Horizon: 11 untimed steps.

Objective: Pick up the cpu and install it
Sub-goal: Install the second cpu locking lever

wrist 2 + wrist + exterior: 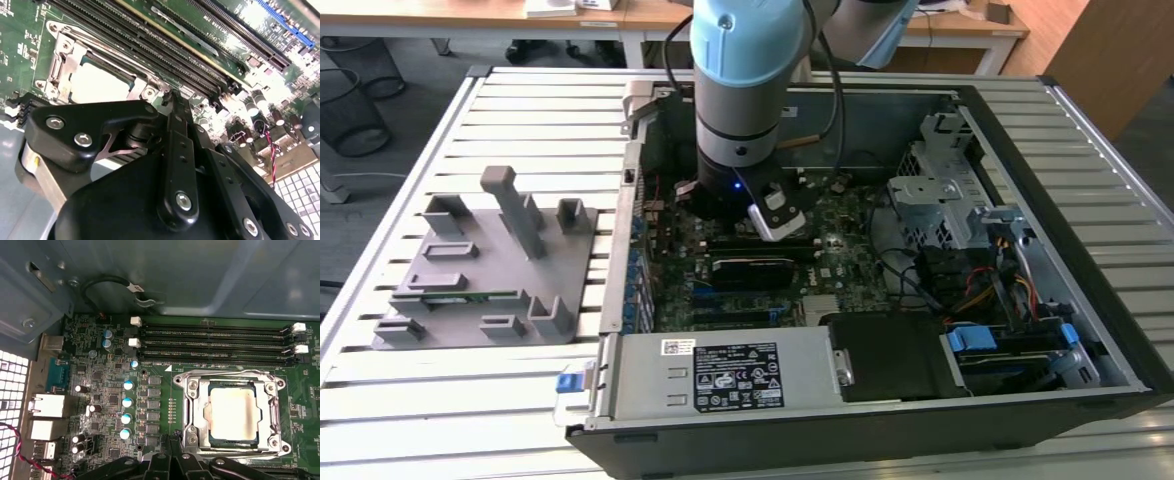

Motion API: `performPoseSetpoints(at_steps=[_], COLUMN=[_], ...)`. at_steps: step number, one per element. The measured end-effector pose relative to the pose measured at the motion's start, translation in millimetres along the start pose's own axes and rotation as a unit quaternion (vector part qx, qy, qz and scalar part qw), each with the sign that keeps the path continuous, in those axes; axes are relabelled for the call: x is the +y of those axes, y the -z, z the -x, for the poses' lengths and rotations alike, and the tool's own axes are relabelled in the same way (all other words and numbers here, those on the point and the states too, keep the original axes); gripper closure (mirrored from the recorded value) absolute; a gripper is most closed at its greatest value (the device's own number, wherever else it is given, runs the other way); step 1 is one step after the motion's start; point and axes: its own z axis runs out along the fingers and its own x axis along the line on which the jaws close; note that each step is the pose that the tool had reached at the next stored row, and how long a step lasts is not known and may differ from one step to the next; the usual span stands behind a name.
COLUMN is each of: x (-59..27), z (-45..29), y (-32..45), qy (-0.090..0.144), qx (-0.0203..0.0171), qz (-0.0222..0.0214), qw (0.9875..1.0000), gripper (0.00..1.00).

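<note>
Cpu (233,413) already sitting in the socket (231,413); arm (742,90) straight down into the case (1067,180), pincer (175,450) pinched closed, holding nothing.

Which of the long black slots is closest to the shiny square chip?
The slot right beside the silver frame around the chip. The other slots lie farther off, toward the grey case wall, in the first wrist view.

An office-like lab: desks (480,15), wire bins (354,110), slatted worktable (427,400)
</note>
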Motion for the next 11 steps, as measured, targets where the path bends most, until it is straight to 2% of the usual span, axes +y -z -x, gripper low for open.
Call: performPoseSetpoints(at_steps=[11], x=[2.6], z=[-0.1], y=[11.6], qy=[0.000], qx=[0.0000], qz=[0.0000], qw=[1.0000], gripper=[0.89])
